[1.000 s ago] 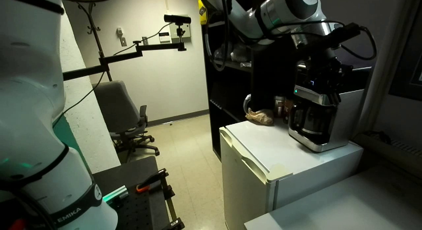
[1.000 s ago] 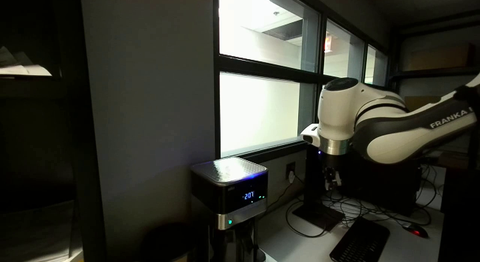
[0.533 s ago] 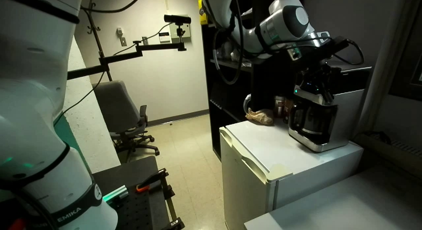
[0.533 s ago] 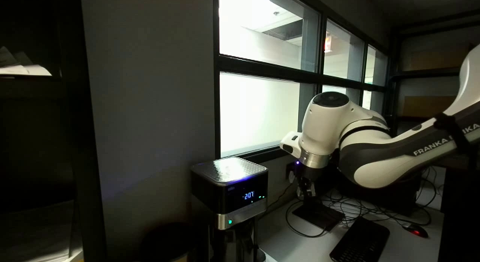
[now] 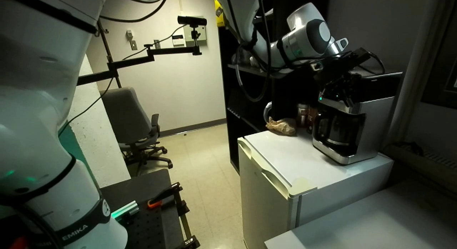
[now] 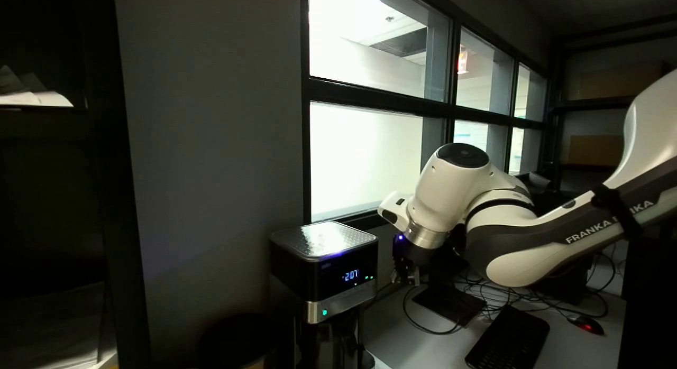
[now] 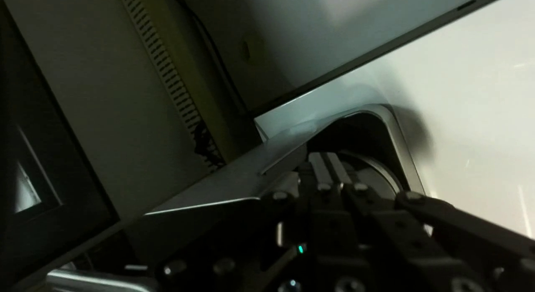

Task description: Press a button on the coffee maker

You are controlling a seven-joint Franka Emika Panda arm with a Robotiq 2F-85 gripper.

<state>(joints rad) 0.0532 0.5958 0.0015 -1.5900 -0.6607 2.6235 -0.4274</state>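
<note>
The coffee maker (image 5: 376,124) stands on the white cabinet, a boxy black and silver machine with a dark glass carafe (image 5: 341,129) in its lower front. In an exterior view its black front panel (image 6: 330,282) shows a lit clock display. A green-lit button (image 6: 325,312) sits on the silver strip below. My gripper (image 6: 406,280) is in front of the panel, apart from it, and tilted. It also shows in an exterior view (image 5: 348,102). In the wrist view the fingertips (image 7: 328,158) are together with nothing between them; the machine's side (image 7: 225,179) lies beyond, and the gripper hides much of its front.
The white cabinet (image 5: 285,159) bears the machine, a crumpled brown bag (image 5: 282,126) and some jars (image 5: 302,115). A dark shelf (image 5: 246,99) stands behind. A desk with a keyboard (image 6: 508,337), mouse (image 6: 585,324) and loose cables lies below the arm.
My arm has moved down and closer to the coffee maker's front, and the gripper has tilted. The fingers stay together. The coffee maker has not moved.
</note>
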